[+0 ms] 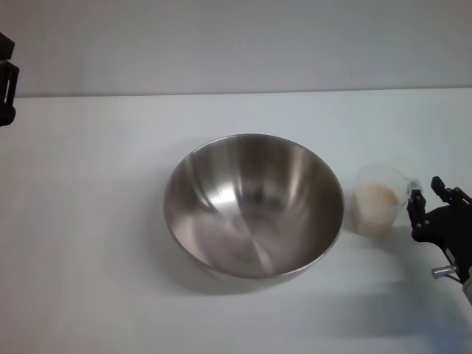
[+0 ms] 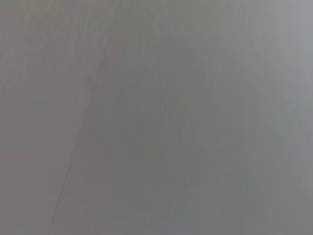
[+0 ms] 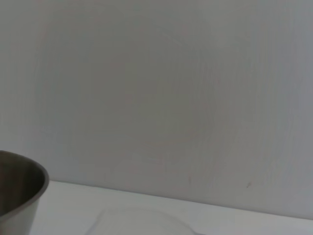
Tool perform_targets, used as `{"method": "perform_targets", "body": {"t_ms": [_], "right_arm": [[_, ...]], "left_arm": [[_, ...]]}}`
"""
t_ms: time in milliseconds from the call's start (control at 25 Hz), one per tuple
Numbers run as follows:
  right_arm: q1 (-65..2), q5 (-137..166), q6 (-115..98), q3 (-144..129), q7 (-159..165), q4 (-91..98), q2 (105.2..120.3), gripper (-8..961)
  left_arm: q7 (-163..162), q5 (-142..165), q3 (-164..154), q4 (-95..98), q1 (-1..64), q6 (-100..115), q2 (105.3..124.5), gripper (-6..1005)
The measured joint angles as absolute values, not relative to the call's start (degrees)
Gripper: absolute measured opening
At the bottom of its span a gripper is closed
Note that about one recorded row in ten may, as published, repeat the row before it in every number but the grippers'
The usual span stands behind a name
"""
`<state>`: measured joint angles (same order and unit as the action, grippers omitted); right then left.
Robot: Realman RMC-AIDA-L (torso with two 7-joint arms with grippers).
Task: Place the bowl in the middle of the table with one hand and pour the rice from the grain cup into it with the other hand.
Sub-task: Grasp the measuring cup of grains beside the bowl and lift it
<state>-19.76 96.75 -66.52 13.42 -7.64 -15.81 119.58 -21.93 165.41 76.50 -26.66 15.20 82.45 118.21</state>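
The steel bowl (image 1: 254, 206) stands upright in the middle of the white table (image 1: 88, 221), with nothing in it. The clear grain cup (image 1: 377, 199) stands just to its right, partly filled with beige rice (image 1: 374, 206). My right gripper (image 1: 427, 190) is open right beside the cup's handle side, low over the table; I cannot tell whether it touches the handle. The right wrist view shows the bowl's side (image 3: 19, 196) and a faint cup rim (image 3: 137, 220). My left gripper (image 1: 6, 81) is at the far left edge, away from both. The left wrist view shows only a plain grey surface.
A plain grey wall (image 1: 236, 44) rises behind the table's far edge. White tabletop stretches to the left of the bowl and in front of it.
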Motion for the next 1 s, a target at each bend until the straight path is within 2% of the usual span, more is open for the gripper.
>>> {"method": "perform_targets", "body": {"t_ms": [200,400,800,920,1000], "right_arm": [[-19.83,96.83,-66.39,13.26,-7.65,-15.82,119.6,236],[-20.26,96.86,-65.79,13.08,-7.65,-15.82,119.7,164],[-20.68,96.88,-65.73,13.06,-7.65,-15.73,119.71,125],[-20.9,96.92,-65.64,13.01,-7.65,-15.53,119.7,60],[-20.95,96.93,-65.59,13.01,-7.64,-15.46,119.71,52]], "left_arm": [[-22.44,165.41,76.55,-26.69,15.2,82.45,118.21,485],[-22.51,165.41,76.55,-26.72,15.2,82.44,118.21,485],[-22.51,165.41,76.52,-26.72,15.2,82.43,118.21,485],[-22.5,165.41,76.49,-26.72,15.2,82.43,118.21,485],[-22.5,165.41,76.52,-26.72,15.2,82.43,118.21,485]]}}
